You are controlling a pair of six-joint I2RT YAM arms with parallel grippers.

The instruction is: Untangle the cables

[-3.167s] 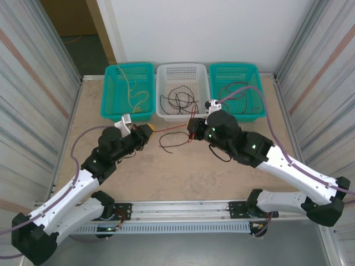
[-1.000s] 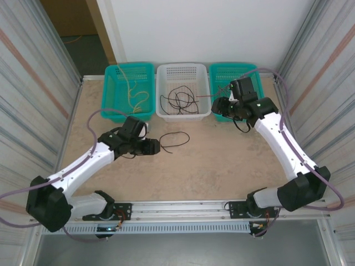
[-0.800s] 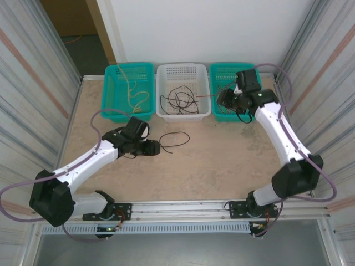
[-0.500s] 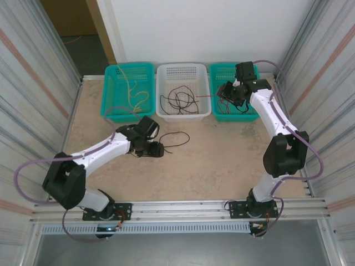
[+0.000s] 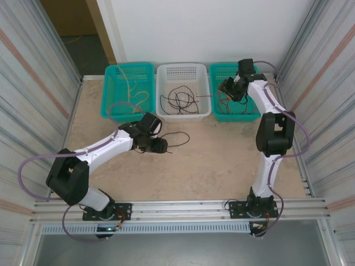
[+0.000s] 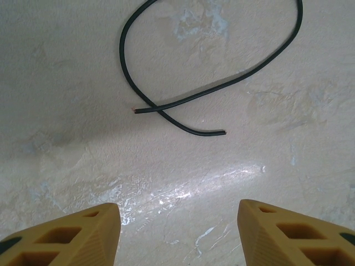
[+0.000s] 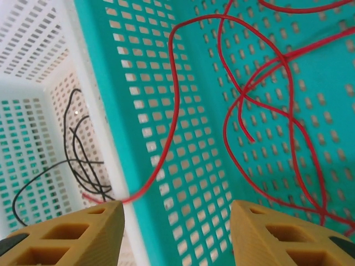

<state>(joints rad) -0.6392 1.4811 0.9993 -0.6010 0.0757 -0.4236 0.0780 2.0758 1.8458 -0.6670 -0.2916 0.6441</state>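
Observation:
One loose black cable [image 5: 175, 138] lies in a loop on the table, its two ends crossing [image 6: 161, 110]. My left gripper [image 5: 159, 146] hovers just left of it, open [image 6: 178, 221], with only bare tabletop between the fingers. A red cable [image 5: 205, 96] drapes from the white basket over the rim into the right teal basket [image 7: 177, 111], where more red cables [image 7: 260, 111] lie tangled. My right gripper [image 5: 226, 88] hangs open [image 7: 176, 216] above that basket's left wall, holding nothing. Black cables [image 5: 180, 100] rest in the white basket, and a pale yellow one [image 5: 136, 95] in the left teal basket.
Three baskets stand in a row at the back: left teal [image 5: 112, 97], white [image 5: 183, 70], right teal [image 5: 252, 113]. Corrugated metal walls close in both sides. A rail [image 5: 177, 208] runs along the near edge.
The right arm carried the red cable from the table's middle back to the right teal basket and now stands open over it. The left gripper came down toward the black cable.

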